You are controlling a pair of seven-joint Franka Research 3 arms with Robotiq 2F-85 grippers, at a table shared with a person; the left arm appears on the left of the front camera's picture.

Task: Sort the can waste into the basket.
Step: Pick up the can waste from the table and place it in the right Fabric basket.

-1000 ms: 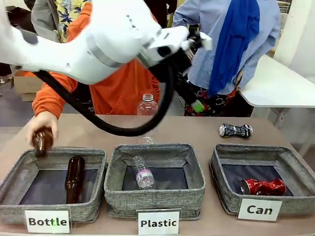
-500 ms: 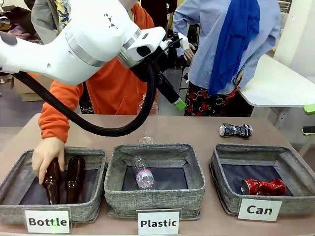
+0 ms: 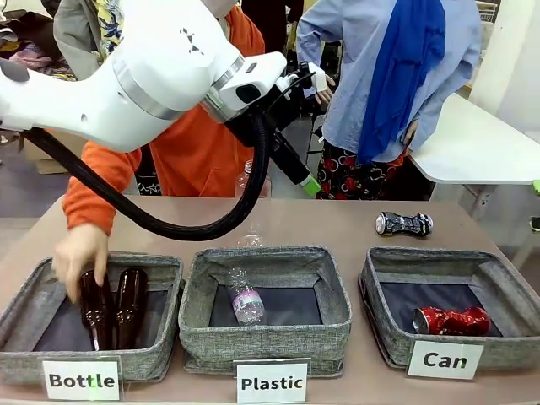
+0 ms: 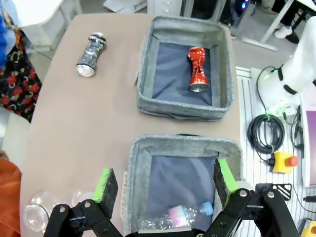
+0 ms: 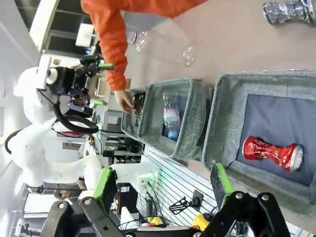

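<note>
A black-and-silver crushed can (image 3: 403,224) lies on the bare table behind the basket (image 3: 447,256) labelled "Can". A shiny red crushed can (image 3: 451,321) lies inside that basket. My left gripper (image 3: 305,181) hangs high over the middle of the table, open and holding nothing. In the left wrist view its gripper (image 4: 165,182) stands above the Plastic bin, with the basket (image 4: 182,108), the red can (image 4: 197,69) and the patterned can (image 4: 90,48) farther off. My right gripper (image 5: 163,185) is open and holds nothing, off the table's side, looking at the basket (image 5: 217,123), the red can (image 5: 271,150) and the patterned can (image 5: 291,11).
A person's hand (image 3: 80,253) rests on a brown bottle (image 3: 94,308) in the Bottle bin (image 3: 160,337), beside another brown bottle (image 3: 128,304). The Plastic bin (image 3: 266,337) holds a clear bottle (image 3: 245,299). Another clear bottle (image 3: 251,177) stands behind it.
The person's hand lowered a brown bottle into the Bottle bin. My left arm swung left and its gripper dropped slightly. The right gripper drew back towards the picture's right edge.
</note>
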